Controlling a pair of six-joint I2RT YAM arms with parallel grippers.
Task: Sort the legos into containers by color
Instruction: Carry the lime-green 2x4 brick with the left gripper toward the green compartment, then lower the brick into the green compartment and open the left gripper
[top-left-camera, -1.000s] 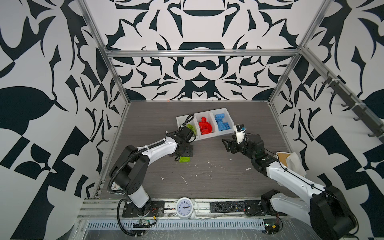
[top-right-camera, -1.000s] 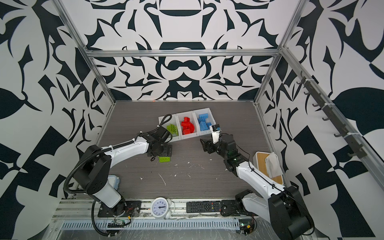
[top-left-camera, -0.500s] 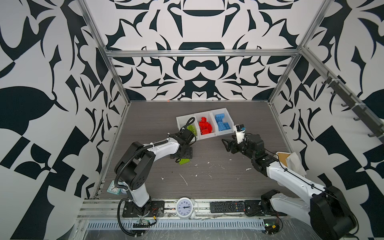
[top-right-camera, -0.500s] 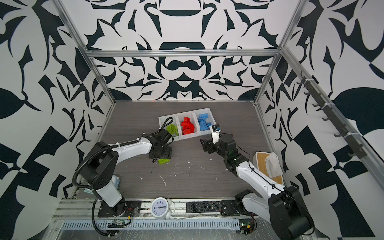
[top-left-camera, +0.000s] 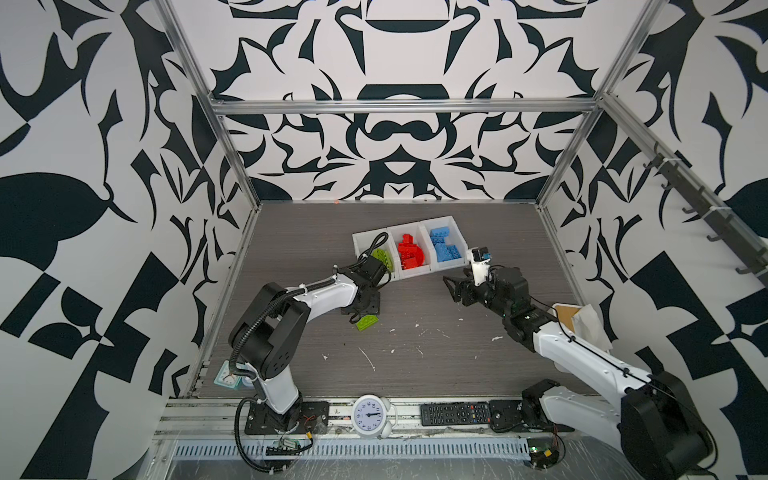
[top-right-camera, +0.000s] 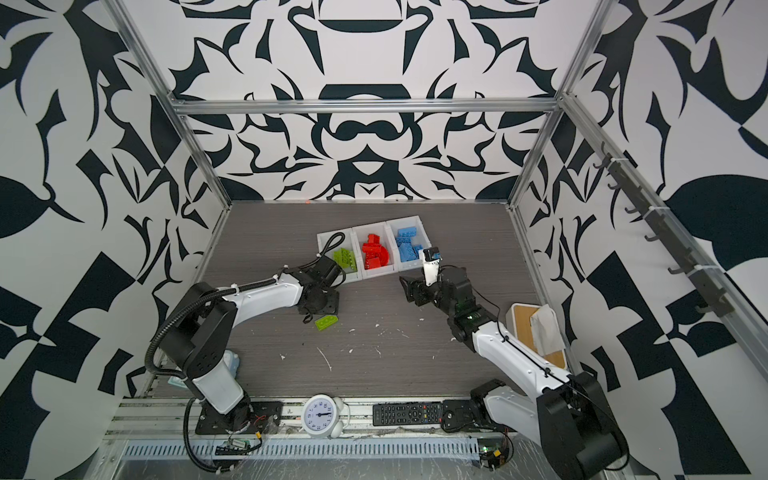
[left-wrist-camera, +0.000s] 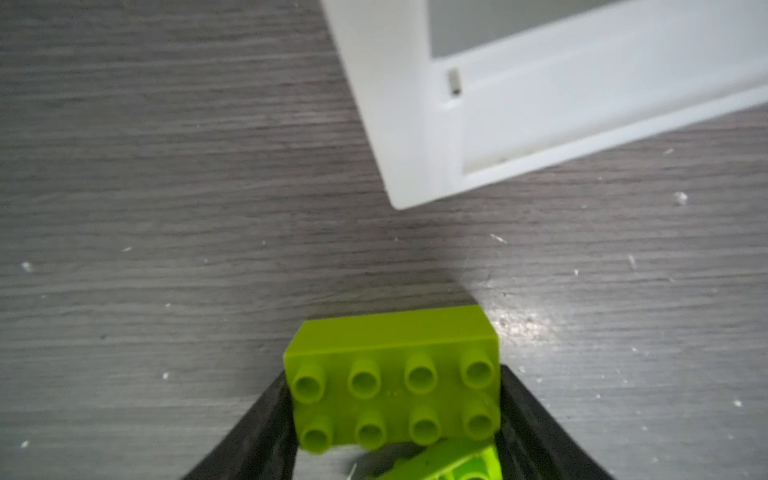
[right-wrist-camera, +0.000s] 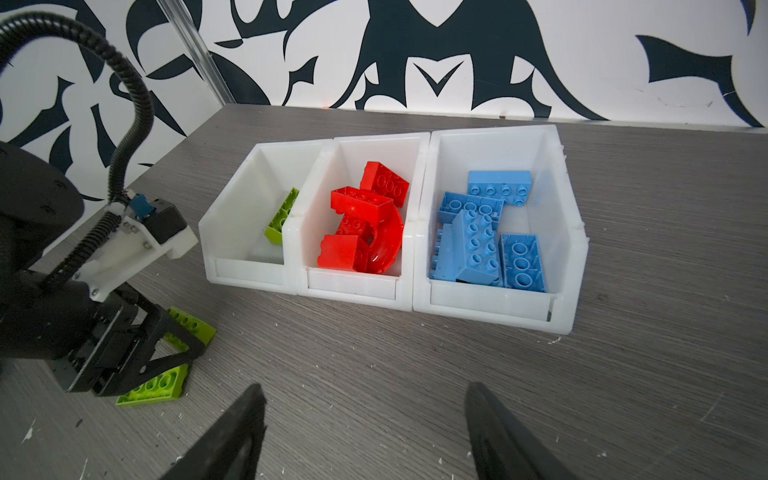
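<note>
Three joined white containers stand mid-table. They hold green legos, red legos and blue legos, one colour in each. In front of the green bin, my left gripper is down on the table. Its fingers press both ends of a lime green brick. Another green brick lies right beside it. My right gripper hovers open and empty before the bins.
A white box with a wooden lid and tissue sits at the right edge. A clock and a remote lie on the front rail. White scraps litter the table. The left arm's cable loops over the green bin.
The left gripper came down towards the front over the loose green pieces, and its jaws narrowed onto the brick. The right arm stayed still.
</note>
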